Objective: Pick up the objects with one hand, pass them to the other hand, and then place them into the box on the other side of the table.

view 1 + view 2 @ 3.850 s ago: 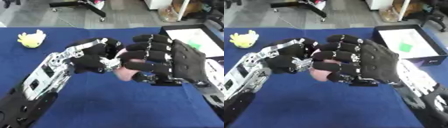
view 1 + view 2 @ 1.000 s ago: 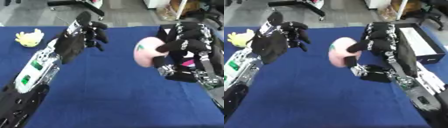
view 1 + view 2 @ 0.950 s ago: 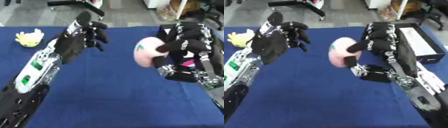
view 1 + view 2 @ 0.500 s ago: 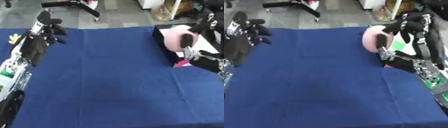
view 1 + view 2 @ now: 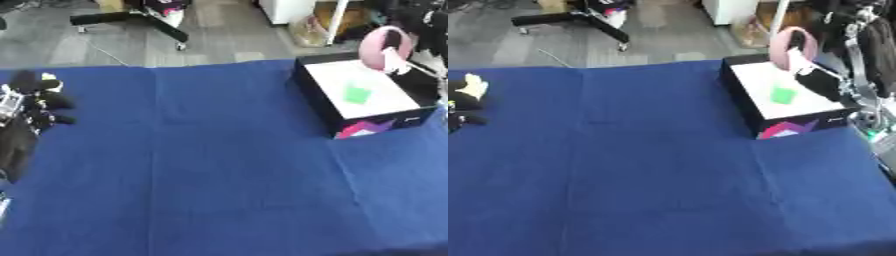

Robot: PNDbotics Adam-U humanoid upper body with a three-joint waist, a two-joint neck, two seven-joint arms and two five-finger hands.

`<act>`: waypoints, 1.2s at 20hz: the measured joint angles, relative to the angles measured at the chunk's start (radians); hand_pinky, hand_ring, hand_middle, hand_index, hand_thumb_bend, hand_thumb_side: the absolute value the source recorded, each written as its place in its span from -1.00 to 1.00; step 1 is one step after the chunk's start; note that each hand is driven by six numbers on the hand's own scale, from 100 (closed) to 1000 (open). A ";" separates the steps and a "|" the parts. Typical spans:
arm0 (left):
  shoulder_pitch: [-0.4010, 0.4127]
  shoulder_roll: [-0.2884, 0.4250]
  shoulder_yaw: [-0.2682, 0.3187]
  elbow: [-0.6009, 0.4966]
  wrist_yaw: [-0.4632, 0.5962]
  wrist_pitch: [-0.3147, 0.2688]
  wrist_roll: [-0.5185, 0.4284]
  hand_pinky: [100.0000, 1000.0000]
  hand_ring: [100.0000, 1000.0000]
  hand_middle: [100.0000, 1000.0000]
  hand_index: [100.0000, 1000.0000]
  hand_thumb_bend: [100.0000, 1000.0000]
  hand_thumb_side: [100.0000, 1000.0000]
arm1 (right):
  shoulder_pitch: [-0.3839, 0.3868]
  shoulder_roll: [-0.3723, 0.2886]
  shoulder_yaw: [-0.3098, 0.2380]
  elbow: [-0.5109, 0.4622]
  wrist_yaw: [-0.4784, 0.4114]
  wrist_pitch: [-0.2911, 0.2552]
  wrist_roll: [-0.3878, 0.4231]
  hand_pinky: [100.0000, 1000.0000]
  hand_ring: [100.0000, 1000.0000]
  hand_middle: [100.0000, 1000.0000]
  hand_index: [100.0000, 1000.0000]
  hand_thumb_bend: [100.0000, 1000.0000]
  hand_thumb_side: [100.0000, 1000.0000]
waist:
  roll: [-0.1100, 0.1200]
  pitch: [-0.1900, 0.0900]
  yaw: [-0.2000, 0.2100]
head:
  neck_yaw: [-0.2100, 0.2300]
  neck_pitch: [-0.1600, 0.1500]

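- A desk [image 5: 219, 175] draped in a blue cloth fills most of both views, with grey floor beyond its far edge.
- A black-walled box [image 5: 745, 95] with a white floor sits on the desk's right side, near the far edge; a pink and purple mark shows on its near wall.
- The right hand [image 5: 868, 40] hangs above the far right part of the box, arm and forearm running down the views' right edge. It carries a pink rounded object [image 5: 791, 47], which lies against the hand's inner side, toward the desk's middle. Dark fingers appear to wrap the object's far side, though the exact hold is hard to make out.
- The pink rounded object is held in the air over the box's far rim, tilted upright, clear of the box floor.
- The left hand [image 5: 39, 102] shows at the left edge of the desk, well apart from the box and from the pink object. Its dark fingers look loosely curled; whether they are spread or closed cannot be told.
- A small green object [image 5: 356, 94] lies on the white floor of the box, near its middle, below and just toward the viewer from the pink object.
- A small yellow object [image 5: 474, 85] rests on the blue cloth at the far left, just beside the left hand; its shape cannot be made out.
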 measured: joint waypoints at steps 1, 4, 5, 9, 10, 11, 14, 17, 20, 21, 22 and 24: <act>0.002 0.000 0.003 -0.009 -0.003 -0.003 0.000 0.10 0.24 0.00 0.45 -0.04 0.29 | -0.018 0.005 -0.004 0.065 -0.016 -0.007 0.009 -0.37 -0.46 -1.00 -0.76 -1.00 -0.44 | 0.001 0.000 0.008 | -0.005 -0.003; 0.009 -0.001 0.007 -0.034 -0.017 -0.010 -0.007 0.10 0.24 0.00 0.45 -0.04 0.29 | -0.061 0.024 -0.014 0.232 -0.049 -0.030 0.033 -0.31 -0.43 -1.00 -0.75 -1.00 -0.46 | 0.003 0.002 0.027 | -0.015 -0.006; 0.010 -0.001 0.010 -0.043 -0.022 -0.011 -0.009 0.10 0.24 0.00 0.45 -0.04 0.28 | -0.071 0.029 -0.014 0.274 -0.053 -0.039 0.040 -0.29 -0.42 -1.00 -0.74 -1.00 -0.46 | 0.004 0.003 0.030 | -0.017 -0.006; 0.016 -0.009 0.012 -0.066 -0.035 -0.012 -0.018 0.10 0.24 0.00 0.45 -0.04 0.28 | -0.093 0.045 -0.014 0.369 -0.050 -0.075 0.064 -0.26 -0.39 -1.00 -0.72 -1.00 -0.48 | 0.004 0.003 0.035 | -0.020 -0.006; 0.016 -0.009 0.012 -0.069 -0.037 -0.012 -0.019 0.10 0.24 0.00 0.45 -0.04 0.28 | -0.097 0.049 -0.014 0.379 -0.048 -0.081 0.068 -0.25 -0.39 -1.00 -0.72 -1.00 -0.48 | 0.004 0.003 0.035 | -0.021 -0.006; 0.016 -0.010 0.012 -0.071 -0.039 -0.013 -0.020 0.10 0.24 0.00 0.45 -0.04 0.28 | -0.099 0.052 -0.014 0.387 -0.044 -0.085 0.071 -0.24 -0.38 -1.00 -0.71 -1.00 -0.48 | 0.004 0.003 0.036 | -0.021 -0.006; 0.017 -0.011 0.012 -0.072 -0.040 -0.012 -0.023 0.10 0.24 0.00 0.45 -0.04 0.28 | -0.105 0.060 -0.013 0.399 -0.035 -0.094 0.077 -0.20 -0.34 -1.00 -0.62 -1.00 -0.50 | 0.004 0.003 0.040 | -0.022 -0.006; 0.020 -0.018 0.012 -0.072 -0.040 -0.014 -0.025 0.10 0.24 0.00 0.45 -0.05 0.28 | -0.106 0.060 -0.013 0.400 -0.024 -0.099 0.077 -0.12 -0.23 -1.00 -0.34 -1.00 -0.75 | 0.002 0.003 0.042 | -0.022 -0.006; 0.023 -0.018 0.012 -0.072 -0.040 -0.016 -0.027 0.10 0.24 0.00 0.45 -0.05 0.28 | -0.106 0.061 -0.013 0.400 -0.012 -0.099 0.077 -0.06 -0.15 -0.98 -0.01 -1.00 -0.96 | 0.000 0.003 0.044 | -0.022 -0.006; 0.023 -0.018 0.012 -0.072 -0.040 -0.016 -0.027 0.10 0.24 0.00 0.45 -0.05 0.28 | -0.106 0.061 -0.013 0.400 -0.006 -0.099 0.077 -0.03 -0.12 -0.92 0.07 -1.00 -0.81 | -0.001 0.003 0.045 | -0.022 -0.006; 0.024 -0.018 0.012 -0.072 -0.040 -0.016 -0.027 0.10 0.24 0.00 0.45 -0.05 0.28 | -0.106 0.061 -0.013 0.400 0.000 -0.099 0.077 0.00 -0.08 -0.85 0.16 -1.00 -0.63 | -0.001 0.003 0.045 | -0.022 -0.006; 0.024 -0.018 0.012 -0.072 -0.040 -0.017 -0.028 0.10 0.24 0.00 0.45 -0.05 0.28 | -0.106 0.061 -0.013 0.399 0.016 -0.099 0.077 0.08 0.04 -0.66 0.33 -1.00 -0.32 | -0.001 0.003 0.045 | -0.023 -0.006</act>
